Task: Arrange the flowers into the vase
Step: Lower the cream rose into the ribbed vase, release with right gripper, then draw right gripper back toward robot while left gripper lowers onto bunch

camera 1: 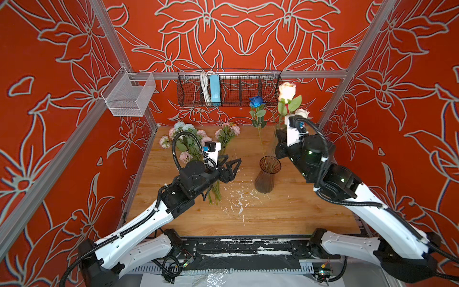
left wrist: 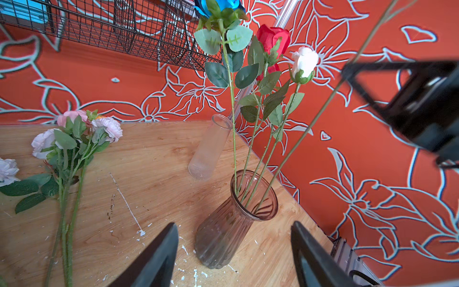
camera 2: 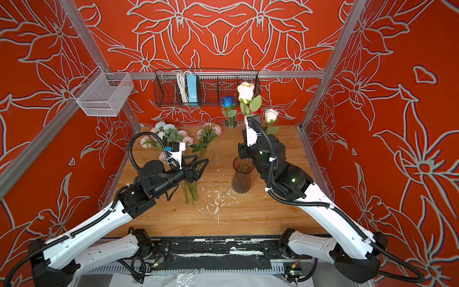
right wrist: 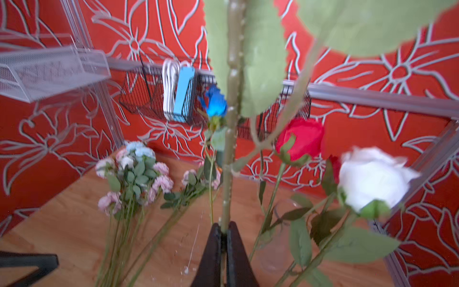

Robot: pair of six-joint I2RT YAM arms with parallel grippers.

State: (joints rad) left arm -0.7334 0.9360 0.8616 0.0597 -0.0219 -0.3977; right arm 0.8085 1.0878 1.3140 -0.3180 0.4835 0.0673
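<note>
Below right tool (right wrist: 224,231), clenched on cream rose (camera 1: 287,90): got three roses (left wrist: 273,39) in vase (left wrist: 231,223), left pink bunches (camera 1: 164,142) lying by open left tool (camera 1: 233,161).

Orange-red walls (camera 1: 62,149) traced with pale outlined lilies. Smoky brown ribbed vase (left wrist: 223,236). Blue rose (camera 1: 256,101), red rose (left wrist: 273,39), white rose (left wrist: 304,61), cream rose (camera 1: 287,90), all green-stemmed. Pink and pale blue peonies (right wrist: 135,174); light wood-grain table (camera 1: 273,218), white-flecked.
</note>
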